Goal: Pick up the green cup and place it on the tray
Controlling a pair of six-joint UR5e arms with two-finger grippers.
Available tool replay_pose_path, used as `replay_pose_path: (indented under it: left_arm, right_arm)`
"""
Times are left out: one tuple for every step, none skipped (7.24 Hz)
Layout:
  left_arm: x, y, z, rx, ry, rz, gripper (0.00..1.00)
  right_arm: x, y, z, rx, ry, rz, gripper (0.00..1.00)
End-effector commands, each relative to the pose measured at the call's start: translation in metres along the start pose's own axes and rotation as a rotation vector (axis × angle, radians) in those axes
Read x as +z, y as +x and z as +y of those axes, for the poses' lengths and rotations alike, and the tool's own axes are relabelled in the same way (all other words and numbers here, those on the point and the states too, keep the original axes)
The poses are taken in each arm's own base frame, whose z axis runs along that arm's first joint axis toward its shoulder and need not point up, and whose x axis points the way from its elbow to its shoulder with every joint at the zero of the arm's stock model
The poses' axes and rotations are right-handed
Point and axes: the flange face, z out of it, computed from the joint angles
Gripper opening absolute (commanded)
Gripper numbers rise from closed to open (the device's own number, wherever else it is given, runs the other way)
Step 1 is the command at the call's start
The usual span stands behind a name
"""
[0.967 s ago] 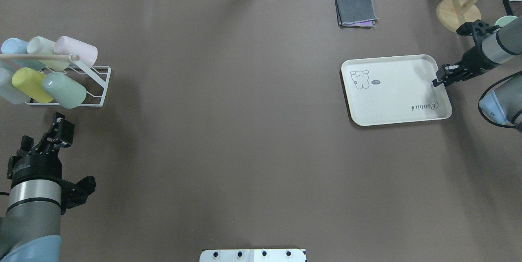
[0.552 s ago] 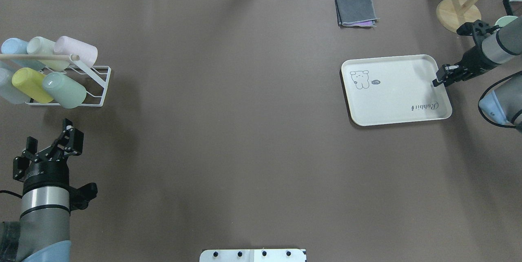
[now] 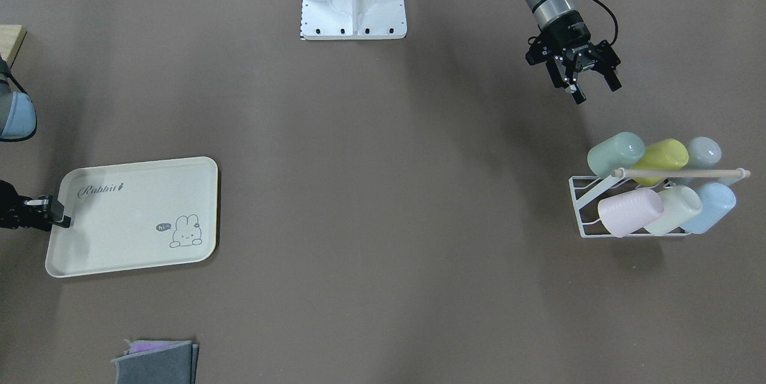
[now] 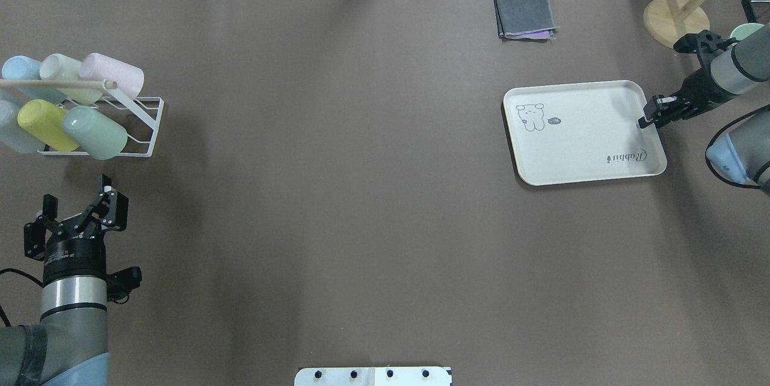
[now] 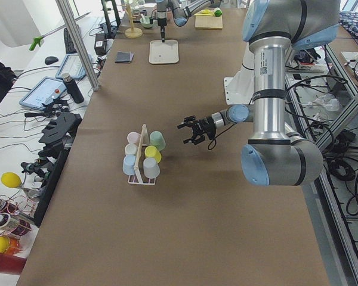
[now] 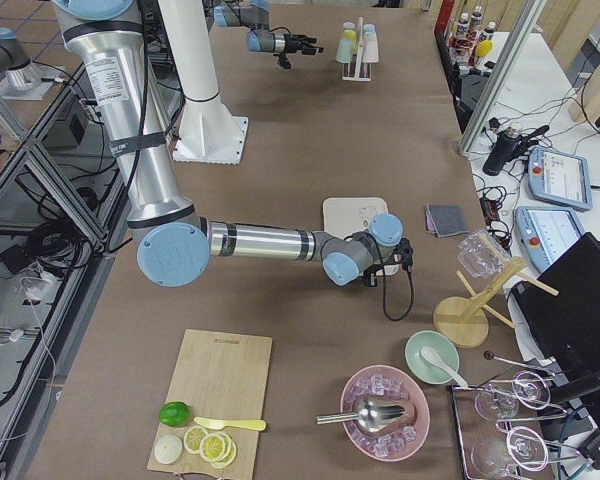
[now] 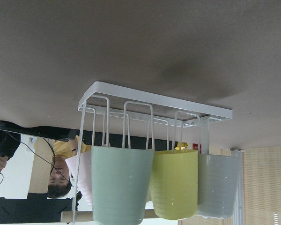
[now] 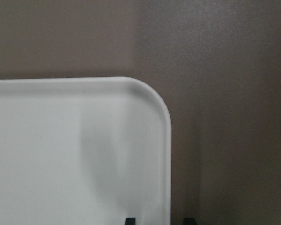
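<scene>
Gaping wide, the left hand (image 4: 75, 198) hovers near the racked green cup (image 4: 96, 132); the right hand (image 4: 642, 119) straddles the tray (image 4: 577, 148) rim, narrowly parted.

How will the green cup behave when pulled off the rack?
Probably light and stiff: the green cup looks like matte plastic. Smooth, tapered walls might slip. Hung on the rack beside the lime cup, it could snag.

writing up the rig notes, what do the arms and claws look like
Both are silver-grey tubes with pale blue joint caps. The left arm has a white-lettered black wrist collar, a thin black cable and a black two-finger left claw. The right arm has a black right claw too.
</scene>
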Motion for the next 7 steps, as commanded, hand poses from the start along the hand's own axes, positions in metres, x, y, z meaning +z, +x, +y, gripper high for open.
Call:
replay_pose_path:
  left_arm:
    - [0.011,0.003,-0.01,0.022,-0.058,-0.047,0.98]
    - [0.023,0.008,-0.013,0.0,-0.07,-0.038,0.98]
    - [0.038,0.014,-0.019,-0.026,-0.087,-0.026,0.98]
    - [0.045,0.019,-0.024,-0.016,-0.104,-0.029,0.98]
    - [0.051,0.017,-0.025,-0.011,-0.131,-0.045,0.98]
    - [0.055,0.013,-0.024,-0.011,-0.141,-0.039,0.98]
    - [0.06,0.012,-0.027,-0.003,-0.154,-0.043,0.98]
  right_arm:
    - [0.0,-0.001,-0.001,-0.002,0.0,-0.001,0.2]
    - [-0.001,-0.004,-0.003,-0.005,0.003,-0.003,0.0]
    - [-0.002,-0.004,-0.003,-0.004,0.004,-0.004,0.0]
    - [-0.003,-0.004,-0.003,-0.004,0.004,-0.009,0.0]
    - [-0.005,-0.007,-0.004,-0.008,0.007,-0.013,0.0]
    - [-0.011,-0.013,-0.005,-0.015,0.005,-0.033,0.0]
    - [-0.016,-0.026,-0.012,-0.029,0.011,-0.053,0.0]
